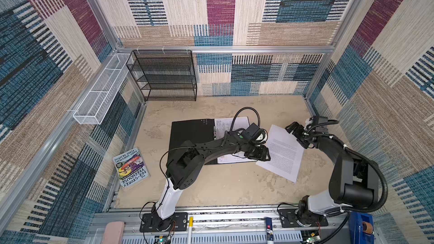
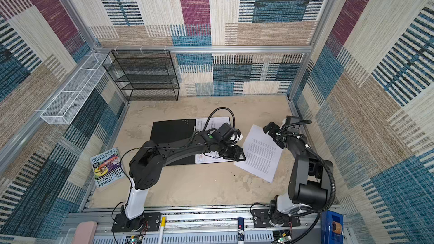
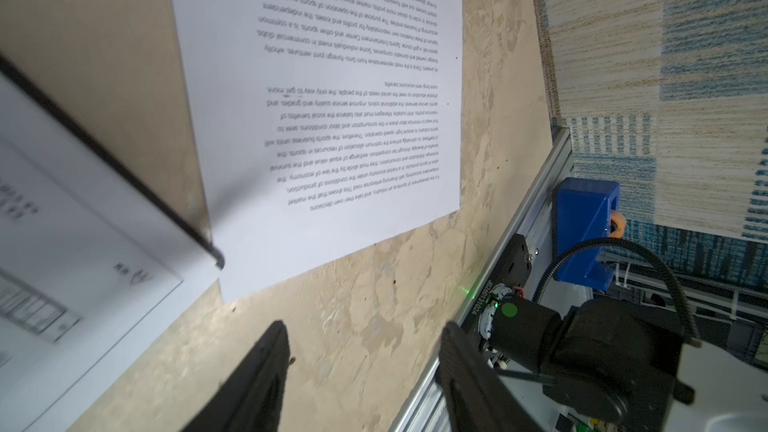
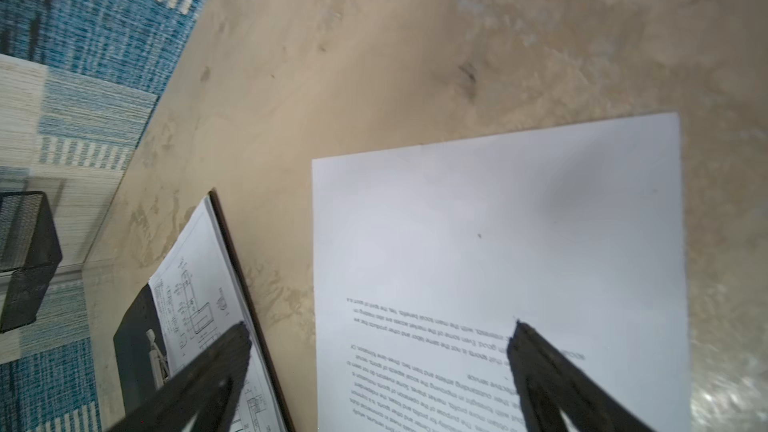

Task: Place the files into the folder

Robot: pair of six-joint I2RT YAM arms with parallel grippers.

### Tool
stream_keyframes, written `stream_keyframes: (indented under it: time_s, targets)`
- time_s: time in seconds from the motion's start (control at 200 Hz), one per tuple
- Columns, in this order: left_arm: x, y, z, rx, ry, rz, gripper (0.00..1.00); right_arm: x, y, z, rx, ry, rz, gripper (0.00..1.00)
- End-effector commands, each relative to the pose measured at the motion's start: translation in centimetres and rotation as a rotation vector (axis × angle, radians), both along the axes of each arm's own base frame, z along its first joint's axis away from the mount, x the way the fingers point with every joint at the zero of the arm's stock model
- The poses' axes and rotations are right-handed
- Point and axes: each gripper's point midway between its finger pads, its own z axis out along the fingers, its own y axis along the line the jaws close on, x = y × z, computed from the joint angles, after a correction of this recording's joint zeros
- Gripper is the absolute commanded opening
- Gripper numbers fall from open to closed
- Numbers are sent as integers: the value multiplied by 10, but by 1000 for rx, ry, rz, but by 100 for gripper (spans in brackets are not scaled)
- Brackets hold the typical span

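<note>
We judge the loose sheet [image 1: 281, 153] (flat toward the table's [image 1: 211, 188] right edge, just beside the open folder [image 1: 190, 134] holding a page [image 1: 231, 124]) light, limp and hard to pinch, best lifted by its far corner under the wide-open, empty right gripper [image 4: 380, 326] — the left gripper [image 3: 361, 328] gapes empty too.

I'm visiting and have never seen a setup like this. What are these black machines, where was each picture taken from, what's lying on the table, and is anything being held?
These are two robot arms mounted at the table, each ending in a two-fingered gripper. Two pictures look down from overhead, nearly alike; two come from the arms' wrists, looking past the fingers. On the table lie an open folder with a page of drawings inside, a loose page of text beside it, and a colourful book. The left gripper and the right gripper are open and hold nothing.
</note>
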Motion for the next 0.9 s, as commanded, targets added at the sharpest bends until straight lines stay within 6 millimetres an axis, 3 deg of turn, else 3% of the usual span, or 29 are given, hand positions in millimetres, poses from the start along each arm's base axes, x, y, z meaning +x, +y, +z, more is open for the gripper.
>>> stream_keyframes:
  time_s: [0.0,0.26,0.496,0.776,0.892]
  targets:
    - [-1,-17,-8,0,25,-24,54,-4,-14,-5,-15,12,-83,100]
    - [7,-38,-42,49,42,-28,52,-28,-39,-15,-70,32,-207,100]
    - [8,-22,-71,141,58,9,51,-35,-40,-41,-71,99,-207,100]
    - [9,-9,-87,202,79,68,51,-44,-40,-65,-71,167,-208,100]
    - [9,-8,-87,200,84,71,51,-45,-31,-74,-28,177,-175,100]
